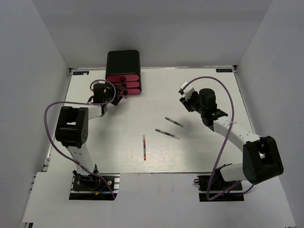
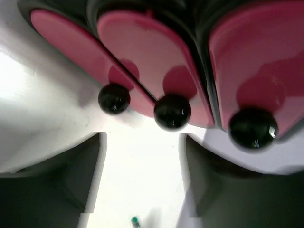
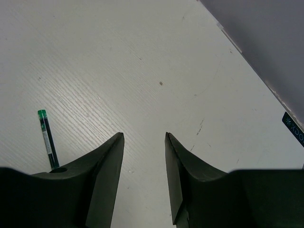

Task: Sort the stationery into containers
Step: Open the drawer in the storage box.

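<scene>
The glossy black box [image 1: 122, 61] with three stacked pink drawers [image 1: 124, 83] stands at the table's back edge, left of centre. In the left wrist view the three drawer fronts [image 2: 142, 57] and their black knobs fill the top. The middle knob [image 2: 172, 111] sits just beyond my left gripper [image 2: 142, 142], which is open and empty. In the top view my left gripper [image 1: 117, 97] is right in front of the drawers. Three thin pens lie mid-table: a green-capped one [image 1: 174, 122], a dark one [image 1: 167, 133] and a red one [image 1: 144, 147]. My right gripper [image 1: 184, 100] is open and empty above bare table [image 3: 144, 137]. The green-capped pen [image 3: 47, 137] lies to its left.
The white table [image 1: 213, 152] is walled by grey panels at the back and both sides. A purple cable loops over each arm. The tip of a green-capped pen [image 2: 135, 220] shows at the bottom of the left wrist view.
</scene>
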Controlling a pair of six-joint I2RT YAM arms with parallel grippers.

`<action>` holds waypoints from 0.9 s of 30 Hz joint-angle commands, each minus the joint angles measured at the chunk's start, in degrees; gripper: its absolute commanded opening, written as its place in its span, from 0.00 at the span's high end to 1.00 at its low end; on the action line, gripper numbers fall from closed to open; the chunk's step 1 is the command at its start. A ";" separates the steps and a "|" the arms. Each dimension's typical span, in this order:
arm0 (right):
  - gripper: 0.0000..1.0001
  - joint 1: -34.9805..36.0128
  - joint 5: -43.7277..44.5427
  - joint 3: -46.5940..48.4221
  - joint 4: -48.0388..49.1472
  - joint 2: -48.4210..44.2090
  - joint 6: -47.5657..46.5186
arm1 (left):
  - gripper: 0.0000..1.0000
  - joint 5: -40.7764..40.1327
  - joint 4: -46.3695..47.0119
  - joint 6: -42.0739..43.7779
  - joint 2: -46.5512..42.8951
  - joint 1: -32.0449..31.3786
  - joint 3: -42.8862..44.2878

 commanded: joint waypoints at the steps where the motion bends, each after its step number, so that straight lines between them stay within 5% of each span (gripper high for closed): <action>1: 0.54 -0.49 -0.20 -0.54 1.84 -2.04 0.99 | 0.32 1.78 2.32 0.76 -6.70 0.33 -4.15; 5: 0.56 -0.57 -0.11 -1.16 2.10 -2.57 0.91 | 0.71 1.26 -1.52 3.92 -11.02 0.33 -8.75; 7: 0.62 -0.66 -0.46 -1.51 2.10 -2.48 1.08 | 0.80 0.20 -5.83 8.31 -11.73 0.33 -8.75; 11: 0.74 -0.75 -1.60 -1.51 2.10 -1.95 2.05 | 0.76 0.72 -9.01 12.62 -9.98 0.33 -6.20; 17: 0.74 -0.75 -1.78 -1.51 2.19 -2.13 2.40 | 0.51 0.73 -11.30 15.00 -2.34 0.33 0.21; 27: 0.73 -0.75 -1.25 -1.77 2.28 -2.13 1.88 | 0.47 1.34 -5.85 12.98 4.17 0.33 5.05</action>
